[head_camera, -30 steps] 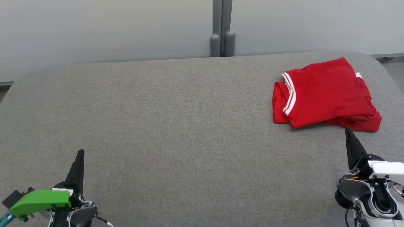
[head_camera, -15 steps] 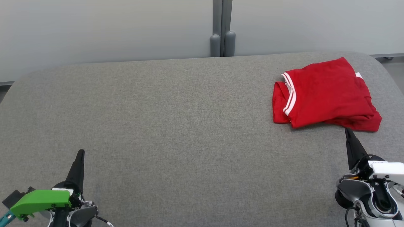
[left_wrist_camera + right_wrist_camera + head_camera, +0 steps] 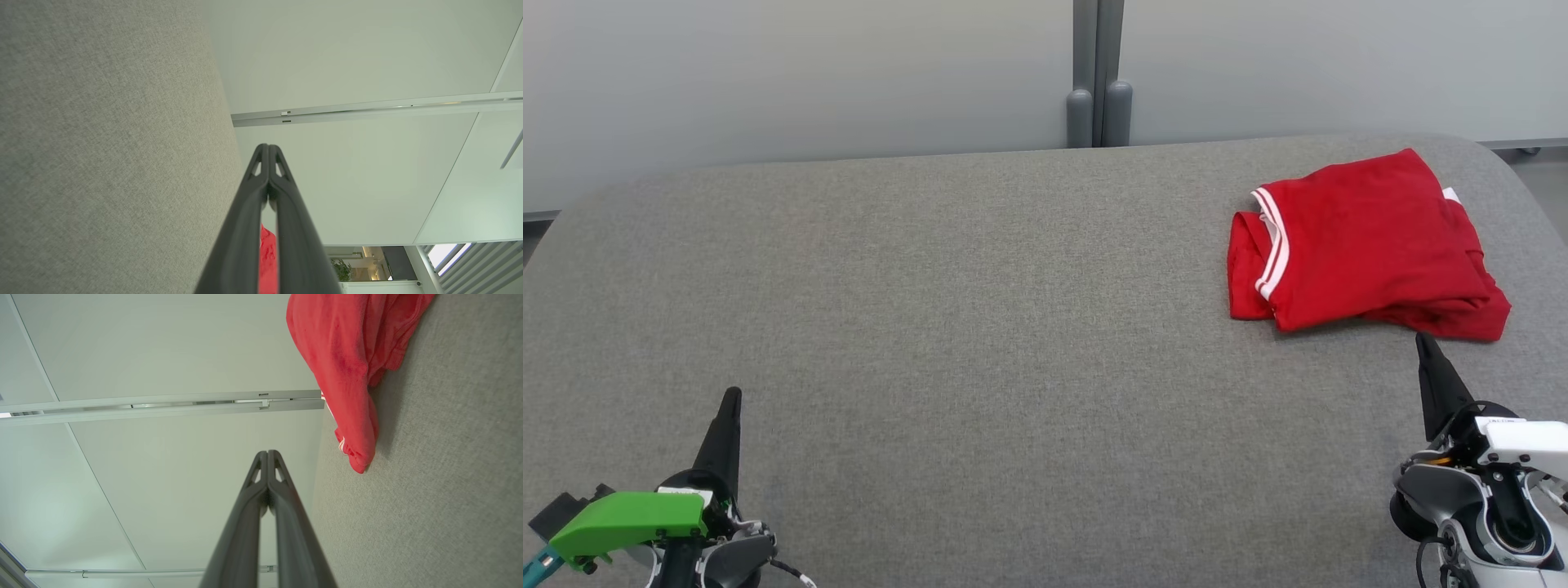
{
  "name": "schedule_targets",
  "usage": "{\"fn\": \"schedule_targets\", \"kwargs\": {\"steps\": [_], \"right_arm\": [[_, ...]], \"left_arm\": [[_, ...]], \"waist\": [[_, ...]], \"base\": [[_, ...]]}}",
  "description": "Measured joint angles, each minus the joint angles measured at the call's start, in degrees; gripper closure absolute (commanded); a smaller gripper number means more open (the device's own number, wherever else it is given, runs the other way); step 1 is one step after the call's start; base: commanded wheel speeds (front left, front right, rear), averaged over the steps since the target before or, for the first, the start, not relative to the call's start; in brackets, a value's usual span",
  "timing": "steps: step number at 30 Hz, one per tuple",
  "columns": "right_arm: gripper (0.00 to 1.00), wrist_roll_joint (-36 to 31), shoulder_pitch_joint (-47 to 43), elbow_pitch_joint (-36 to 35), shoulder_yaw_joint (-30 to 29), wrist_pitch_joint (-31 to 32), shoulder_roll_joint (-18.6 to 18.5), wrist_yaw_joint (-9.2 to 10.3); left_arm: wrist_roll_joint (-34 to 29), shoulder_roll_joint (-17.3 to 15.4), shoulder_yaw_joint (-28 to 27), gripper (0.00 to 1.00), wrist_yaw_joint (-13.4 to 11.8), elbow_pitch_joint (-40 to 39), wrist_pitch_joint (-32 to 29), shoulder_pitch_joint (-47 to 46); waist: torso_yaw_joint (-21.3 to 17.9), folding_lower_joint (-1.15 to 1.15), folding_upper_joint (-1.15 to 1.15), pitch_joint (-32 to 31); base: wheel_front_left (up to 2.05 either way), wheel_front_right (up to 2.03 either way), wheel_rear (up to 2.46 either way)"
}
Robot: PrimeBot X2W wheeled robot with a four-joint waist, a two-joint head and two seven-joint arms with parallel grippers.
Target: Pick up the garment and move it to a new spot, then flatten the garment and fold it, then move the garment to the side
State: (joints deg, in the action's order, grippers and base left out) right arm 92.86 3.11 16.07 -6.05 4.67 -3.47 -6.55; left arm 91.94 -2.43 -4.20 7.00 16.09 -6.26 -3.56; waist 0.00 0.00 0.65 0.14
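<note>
shirt [image 3: 1364,245] red w/ white stripe trim; table [image 3: 980,327] grey fabric; left gripper [image 3: 731,400] black, green cover [image 3: 629,516].

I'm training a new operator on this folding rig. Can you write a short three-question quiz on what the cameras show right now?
1. True or false: the red shirt lies spread flat in the middle of the grey fabric surface.
2. Multiple choice: the right gripper is (A) shut and empty, close to the shirt's near edge; (B) open above the shirt; (C) shut on a sleeve.
3. Fill in: the stripes on the shirt's trim are ____.

Key: 1 false, it lies folded near the far right corner. 2 A. 3 white.
</note>
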Motion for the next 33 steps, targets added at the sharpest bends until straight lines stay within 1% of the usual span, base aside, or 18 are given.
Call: {"fn": "schedule_targets", "kwargs": {"steps": [33], "right_arm": [[1.0,0.0,0.02,0.13,-0.13,0.42,0.03,0.0]], "left_arm": [[0.0,0.01,-0.07,1.0,0.01,0.05,0.0,-0.01]], "waist": [[0.0,0.0,0.0,-0.01]], "base": [[0.0,0.0,0.0]]}}
